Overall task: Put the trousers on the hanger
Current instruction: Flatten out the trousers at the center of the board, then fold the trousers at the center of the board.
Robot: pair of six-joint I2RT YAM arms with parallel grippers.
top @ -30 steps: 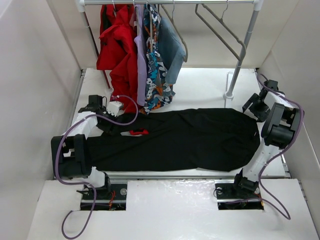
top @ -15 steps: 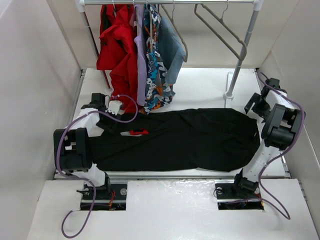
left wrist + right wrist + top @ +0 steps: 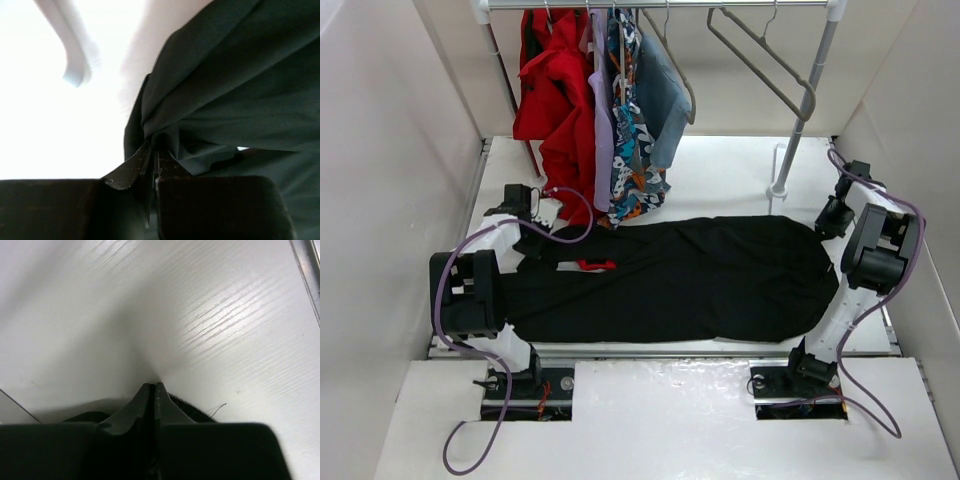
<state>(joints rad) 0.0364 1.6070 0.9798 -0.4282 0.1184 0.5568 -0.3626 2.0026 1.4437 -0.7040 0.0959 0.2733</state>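
The left gripper (image 3: pixel 152 151) is clamped on the trousers (image 3: pixel 225 90); the right gripper (image 3: pixel 152 385) has its jaws together (fabric catch unclear).

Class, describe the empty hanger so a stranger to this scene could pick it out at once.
Find the clothes rail across the back. Right of the bunched clothes, near the rail's right post, hangs the hanger. It alone is bare: a thin grey-beige triangle carrying no garment.

Right hand (image 3: pixel 151 386): two dark fingers pressed tip to tip, low over white grained tabletop (image 3: pixel 210 315). Edge of black soft fabric trousers (image 3: pixel 186 409) just beside the fingers; whether pinched, unclear. Thin grey edge strip (image 3: pixel 306 275) ahead, far right.
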